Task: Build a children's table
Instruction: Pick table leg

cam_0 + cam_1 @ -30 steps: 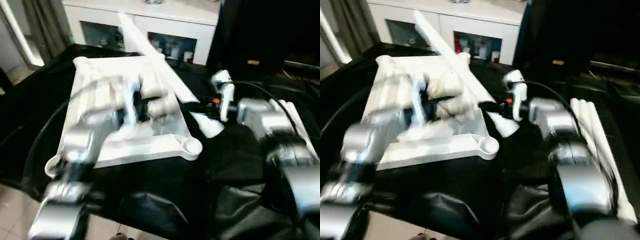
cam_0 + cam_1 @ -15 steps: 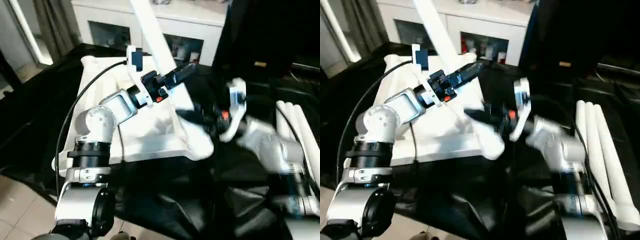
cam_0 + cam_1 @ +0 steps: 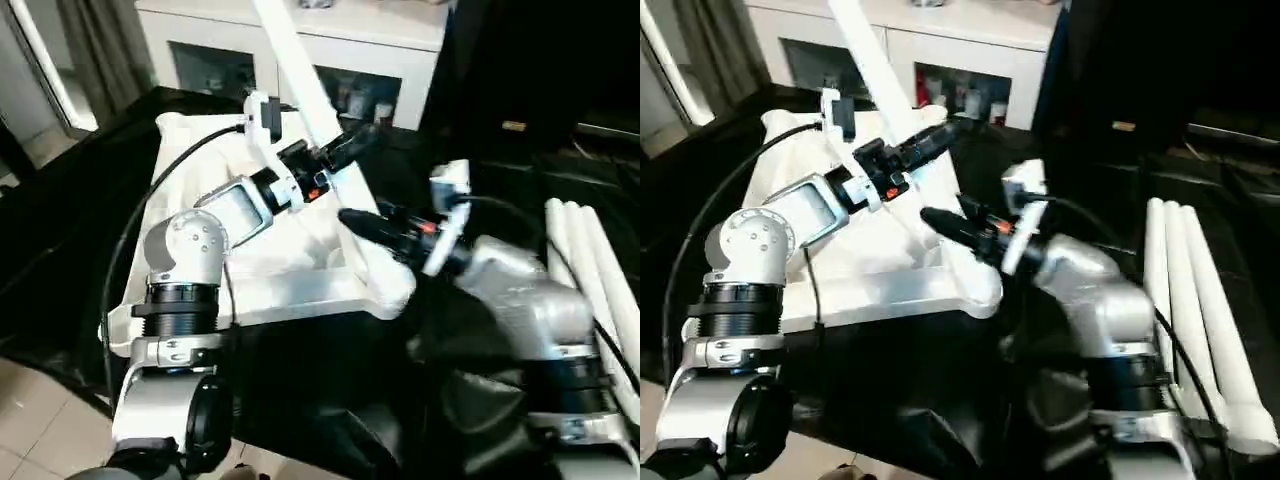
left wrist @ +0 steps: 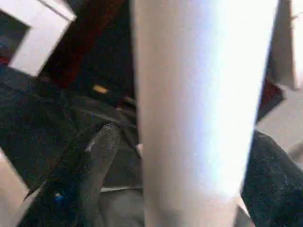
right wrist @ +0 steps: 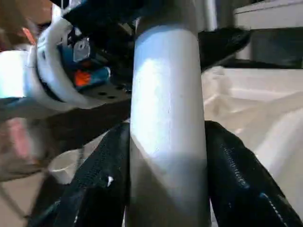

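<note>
Table top (image 3: 300,270), white and ribbed, lies on a black cloth (image 3: 60,230). In the head views, a white leg (image 3: 300,70) rises at a slant from the top's near right corner toward the cabinet (image 3: 300,40). The right gripper (image 3: 375,225) clasps the leg low down; the left gripper (image 3: 345,150) sits around it higher up. Three spare legs (image 3: 1190,300) lie well right of the top.

Left wrist view: one finger (image 4: 85,165) stands just beside the leg (image 4: 199,109), jaws spread, grip unclear.

Right wrist view: both fingers (image 5: 106,175) press the leg (image 5: 168,127).

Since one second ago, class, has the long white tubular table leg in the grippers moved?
Yes. The long white tubular leg has tilted from a slant over the ribbed white tabletop to a somewhat steeper one, its upper end before the white cabinet.
</note>
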Tool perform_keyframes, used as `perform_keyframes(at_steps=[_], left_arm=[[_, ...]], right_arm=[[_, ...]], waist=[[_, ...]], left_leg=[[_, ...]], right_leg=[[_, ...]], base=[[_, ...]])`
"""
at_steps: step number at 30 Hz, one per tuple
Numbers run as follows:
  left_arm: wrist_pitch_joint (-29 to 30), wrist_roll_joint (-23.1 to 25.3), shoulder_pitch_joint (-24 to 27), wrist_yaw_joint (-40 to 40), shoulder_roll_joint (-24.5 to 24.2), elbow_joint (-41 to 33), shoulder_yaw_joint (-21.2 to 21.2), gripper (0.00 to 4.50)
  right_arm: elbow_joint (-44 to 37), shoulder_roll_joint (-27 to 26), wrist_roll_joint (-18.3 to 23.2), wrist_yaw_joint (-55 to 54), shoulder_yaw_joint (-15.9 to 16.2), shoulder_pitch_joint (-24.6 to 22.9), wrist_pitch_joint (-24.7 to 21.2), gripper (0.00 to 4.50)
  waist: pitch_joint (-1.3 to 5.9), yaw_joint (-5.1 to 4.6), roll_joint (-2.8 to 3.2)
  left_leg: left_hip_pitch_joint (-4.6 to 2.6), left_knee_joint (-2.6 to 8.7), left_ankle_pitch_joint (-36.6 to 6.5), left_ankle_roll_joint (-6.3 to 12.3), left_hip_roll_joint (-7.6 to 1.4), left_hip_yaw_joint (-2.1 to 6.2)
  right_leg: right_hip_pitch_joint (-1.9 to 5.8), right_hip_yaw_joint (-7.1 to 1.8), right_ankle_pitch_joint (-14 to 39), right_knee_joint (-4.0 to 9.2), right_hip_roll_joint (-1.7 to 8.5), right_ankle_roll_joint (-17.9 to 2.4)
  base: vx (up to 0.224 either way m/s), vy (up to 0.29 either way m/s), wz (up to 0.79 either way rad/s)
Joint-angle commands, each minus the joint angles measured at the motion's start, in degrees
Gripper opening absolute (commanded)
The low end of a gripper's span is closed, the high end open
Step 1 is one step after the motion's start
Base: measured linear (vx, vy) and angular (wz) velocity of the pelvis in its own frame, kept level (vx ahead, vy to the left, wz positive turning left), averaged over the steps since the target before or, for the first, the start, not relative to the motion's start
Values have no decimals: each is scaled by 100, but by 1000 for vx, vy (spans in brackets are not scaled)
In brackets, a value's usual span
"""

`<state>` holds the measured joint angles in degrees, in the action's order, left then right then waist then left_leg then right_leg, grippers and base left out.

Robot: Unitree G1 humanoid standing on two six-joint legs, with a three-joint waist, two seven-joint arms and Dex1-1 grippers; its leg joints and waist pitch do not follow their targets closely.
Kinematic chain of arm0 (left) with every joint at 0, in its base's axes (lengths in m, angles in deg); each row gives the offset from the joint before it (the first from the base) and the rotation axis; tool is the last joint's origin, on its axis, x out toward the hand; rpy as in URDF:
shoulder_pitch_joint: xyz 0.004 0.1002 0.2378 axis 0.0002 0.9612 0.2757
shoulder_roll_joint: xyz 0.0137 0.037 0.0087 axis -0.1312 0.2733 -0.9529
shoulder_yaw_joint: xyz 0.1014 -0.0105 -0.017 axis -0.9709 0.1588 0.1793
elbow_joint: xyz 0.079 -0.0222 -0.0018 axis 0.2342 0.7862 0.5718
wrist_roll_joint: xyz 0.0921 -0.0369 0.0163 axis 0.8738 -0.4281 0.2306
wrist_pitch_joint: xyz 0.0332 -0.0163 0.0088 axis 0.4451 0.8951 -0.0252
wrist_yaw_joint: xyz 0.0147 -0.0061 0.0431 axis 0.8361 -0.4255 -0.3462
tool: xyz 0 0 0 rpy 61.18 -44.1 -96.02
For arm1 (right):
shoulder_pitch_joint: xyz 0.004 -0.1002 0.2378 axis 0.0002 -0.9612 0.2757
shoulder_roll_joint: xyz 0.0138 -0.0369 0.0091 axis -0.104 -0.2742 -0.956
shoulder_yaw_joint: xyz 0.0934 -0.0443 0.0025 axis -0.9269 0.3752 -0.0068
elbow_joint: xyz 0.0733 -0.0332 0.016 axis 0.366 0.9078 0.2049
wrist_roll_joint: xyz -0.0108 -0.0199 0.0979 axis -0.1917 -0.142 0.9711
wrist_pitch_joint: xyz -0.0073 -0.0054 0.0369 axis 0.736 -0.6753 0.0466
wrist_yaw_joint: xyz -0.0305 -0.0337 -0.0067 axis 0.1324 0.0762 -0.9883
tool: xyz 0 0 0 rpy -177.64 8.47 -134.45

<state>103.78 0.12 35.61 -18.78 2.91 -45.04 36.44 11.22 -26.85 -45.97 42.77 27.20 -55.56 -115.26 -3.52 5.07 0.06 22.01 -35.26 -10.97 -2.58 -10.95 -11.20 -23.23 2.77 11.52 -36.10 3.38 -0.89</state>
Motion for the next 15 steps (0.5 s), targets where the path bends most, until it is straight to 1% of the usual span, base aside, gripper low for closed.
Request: perform_keyframes(at_steps=[1,3,4,5,7,8,9,10,11,14,15], left_arm=[[-68,78,-29,-260,79,-150,-31,371],[-105,94,-32,-334,98,-154,-39,366],[-151,118,-36,-395,117,-146,-43,353],[-186,133,-40,-443,142,-144,-31,328],[-204,127,-36,-477,170,-162,-17,324],[-209,121,-34,-488,178,-173,-15,322],[-209,121,-34,-488,178,-173,-15,300],[-228,132,-42,-543,183,-164,-5,300],[-271,149,-46,-621,176,-139,-14,282],[-331,165,-54,-701,177,-86,-6,278],[-324,162,-49,-695,174,-90,-11,260]], right_arm=[[-218,-114,-163,-322,134,-85,227,182],[-216,-165,-232,-425,164,-103,293,182],[-216,-200,-318,-514,201,-119,362,182],[-220,-236,-407,-588,251,-140,422,182],[-238,-261,-487,-655,305,-171,481,182],[-250,-267,-520,-684,329,-184,509,182],[-250,-267,-520,-684,329,-184,509,182],[-271,-278,-532,-714,344,-200,516,182],[-310,-286,-554,-813,380,-232,541,182],[-332,-283,-608,-875,410,-256,583,182],[-343,-285,-610,-877,414,-266,584,182]], waist=[[432,-2,9],[428,-7,16],[426,-11,10],[416,-16,18],[412,-19,22],[413,-15,25],[415,-22,22],[415,-23,26],[415,-29,34],[415,-31,34],[415,-31,39]], left_leg=[[-103,388,-435,95,-203,134],[-106,391,-472,90,-208,132],[-104,391,-496,86,-204,130],[-105,403,-576,52,-207,133],[-109,406,-643,26,-209,133],[-108,409,-632,14,-208,137],[-108,411,-631,9,-209,139],[-106,410,-625,11,-207,139],[-104,408,-619,17,-203,139],[-103,408,-627,20,-205,139],[-106,407,-626,19,-202,138]], right_leg=[[335,-255,325,415,440,-1225],[326,-256,300,424,437,-1246],[326,-255,319,428,432,-1243],[327,-260,430,441,436,-1215],[327,-263,508,450,434,-1174],[329,-262,507,449,435,-1165],[330,-265,458,442,434,-1158],[331,-264,430,439,429,-1163],[331,-266,383,444,425,-1166],[333,-267,351,437,425,-1160],[333,-265,342,437,423,-1161]], base=[[0,0,0],[0,0,0],[0,0,0],[0,0,0],[0,0,0],[0,0,0],[0,0,0],[0,0,0],[0,0,0],[0,0,0],[0,0,0]])
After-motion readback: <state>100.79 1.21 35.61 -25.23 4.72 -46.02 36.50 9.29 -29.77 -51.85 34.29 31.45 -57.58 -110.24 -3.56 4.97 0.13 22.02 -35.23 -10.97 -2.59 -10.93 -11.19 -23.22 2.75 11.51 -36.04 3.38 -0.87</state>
